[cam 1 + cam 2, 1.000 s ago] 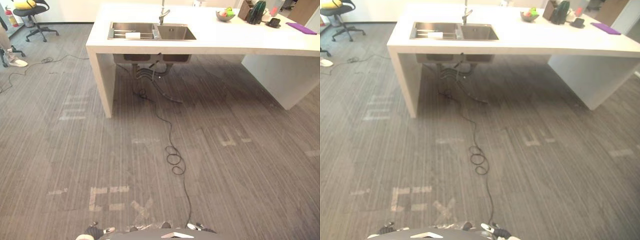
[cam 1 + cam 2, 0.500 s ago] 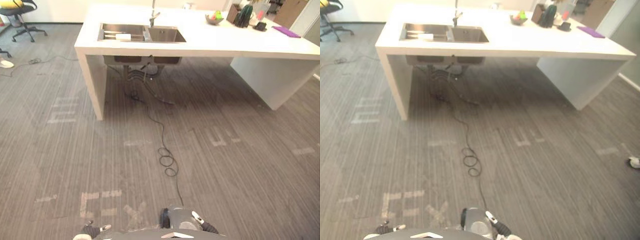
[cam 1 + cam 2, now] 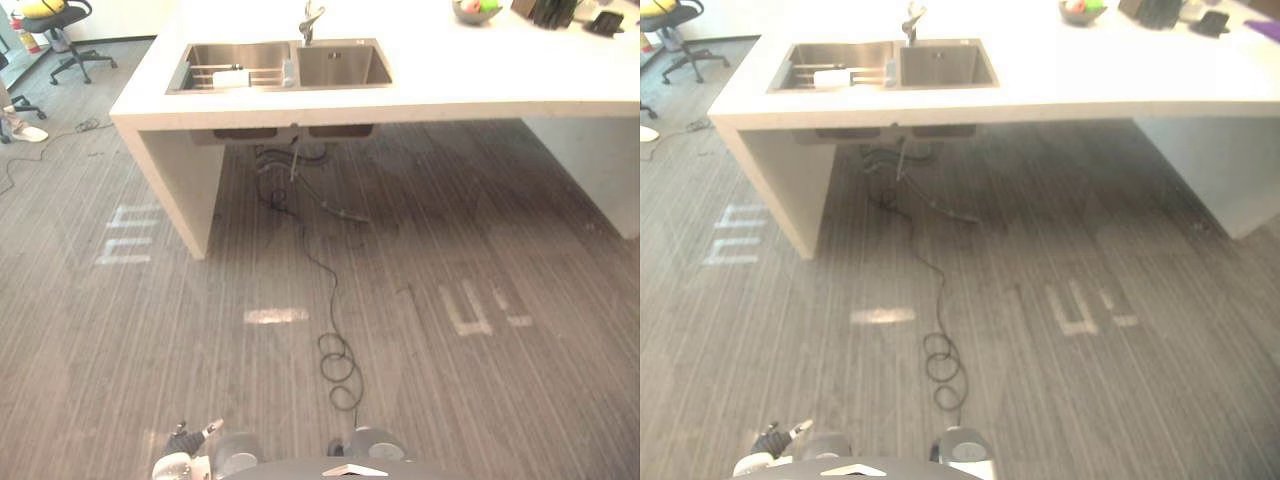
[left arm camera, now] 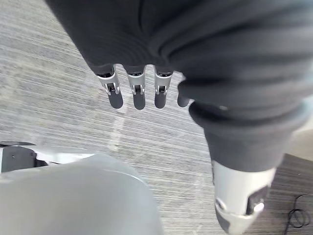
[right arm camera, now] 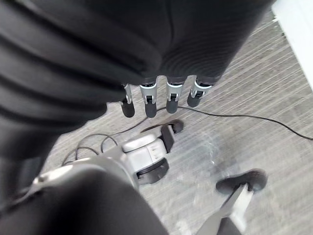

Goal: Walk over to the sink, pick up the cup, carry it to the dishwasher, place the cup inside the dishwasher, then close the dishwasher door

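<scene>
A steel double sink is set in the white counter ahead of me, with a tap between the basins. In the left basin a white cup-like thing lies on its side on a rack; it also appears as a white cylinder in the right eye view. My left hand hangs at my side over the carpet with straight fingers and holds nothing; its tips peek in at the lower left. My right hand also hangs open and empty above the floor.
The counter stands on a white side panel at its left end, with open space beneath. A bowl of fruit and dark items sit at the far right of the counter. An office chair stands at the far left. Grey carpet carries pale tape marks.
The whole view has shifted: the counter and sink now sit nearer and larger, so the camera has moved forward. Both hands still hang open.
</scene>
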